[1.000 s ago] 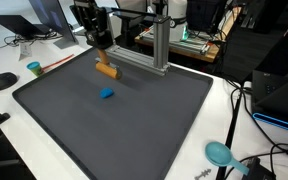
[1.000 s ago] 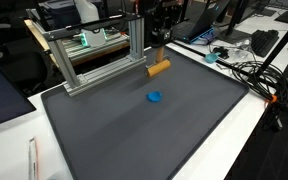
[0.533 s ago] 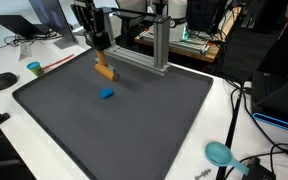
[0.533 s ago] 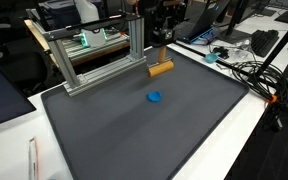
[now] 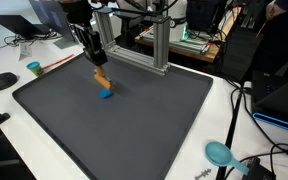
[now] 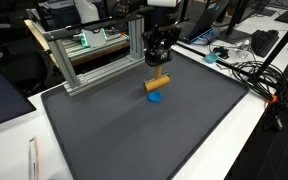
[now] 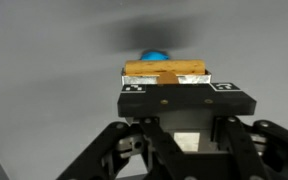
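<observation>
My gripper (image 5: 97, 66) (image 6: 159, 68) is shut on an orange-brown wooden roller (image 5: 101, 79) (image 6: 158, 84) and holds it in the air above the dark grey mat (image 5: 134, 120) (image 6: 154, 130). In the wrist view the roller (image 7: 164, 70) lies crosswise at the front of the gripper (image 7: 166, 80); the fingertips are hidden behind the gripper body. A small blue object (image 5: 106, 95) (image 6: 155, 99) lies on the mat right below the roller, and its top peeks out beyond the roller in the wrist view (image 7: 154, 56).
An aluminium frame (image 5: 144, 50) (image 6: 89, 60) stands along the mat's far edge. A teal cup (image 5: 33, 69) and a black mouse (image 5: 2, 81) sit off the mat. A teal round object (image 5: 219, 153) and cables (image 6: 249, 70) lie on the white table.
The gripper has lowered the wooden roller toward the mat, and it now hangs directly over the blue object. The grip has stayed shut.
</observation>
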Controlling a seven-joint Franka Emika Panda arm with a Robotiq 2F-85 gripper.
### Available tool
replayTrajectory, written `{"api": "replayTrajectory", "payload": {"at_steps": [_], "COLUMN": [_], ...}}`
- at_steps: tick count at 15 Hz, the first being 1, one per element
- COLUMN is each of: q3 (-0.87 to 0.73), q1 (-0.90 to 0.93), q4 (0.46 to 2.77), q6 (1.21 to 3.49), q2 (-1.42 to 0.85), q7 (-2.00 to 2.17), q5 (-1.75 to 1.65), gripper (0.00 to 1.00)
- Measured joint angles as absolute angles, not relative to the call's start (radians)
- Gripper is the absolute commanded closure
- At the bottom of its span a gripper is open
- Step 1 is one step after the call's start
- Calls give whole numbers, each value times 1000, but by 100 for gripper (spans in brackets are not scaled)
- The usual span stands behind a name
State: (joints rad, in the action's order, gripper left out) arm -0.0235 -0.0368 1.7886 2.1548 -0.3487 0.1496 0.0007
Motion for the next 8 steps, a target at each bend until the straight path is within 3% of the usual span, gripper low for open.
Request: {"api": "replayTrajectory", "payload": {"at_steps": [8], "q3": [-37], "q1": [-95], "q4": [1778], "q6": [2205], "q2": [-427], "q7": [101], "q5": [94], "gripper": [77]}}
